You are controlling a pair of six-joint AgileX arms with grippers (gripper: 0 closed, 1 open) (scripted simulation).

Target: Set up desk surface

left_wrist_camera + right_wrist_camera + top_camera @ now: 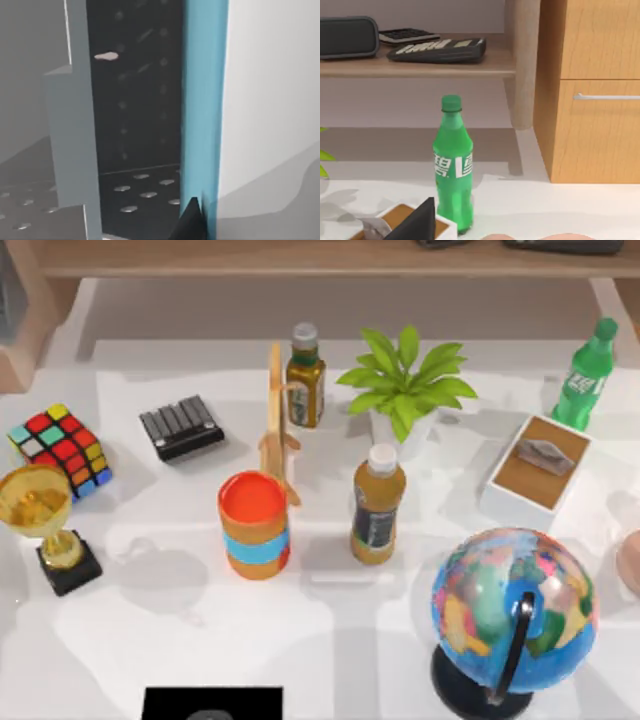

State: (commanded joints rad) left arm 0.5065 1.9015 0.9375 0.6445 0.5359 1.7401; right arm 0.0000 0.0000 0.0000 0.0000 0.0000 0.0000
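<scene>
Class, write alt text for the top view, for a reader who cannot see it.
A broad white desk surface holds a blue globe at front right, an orange cup with a blue band and an amber juice bottle mid-table, a colourful puzzle cube and gold trophy at left.

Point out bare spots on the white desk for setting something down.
Bare white tabletop lies along the front, between the gold trophy and the blue globe. Crowded mid-desk: orange-and-blue cup, wooden stand, capped juice bottle, potted green plant.

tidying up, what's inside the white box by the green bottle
The white box holds a brown surface with a grey crumpled tissue on top; anything beneath that is hidden.
</scene>
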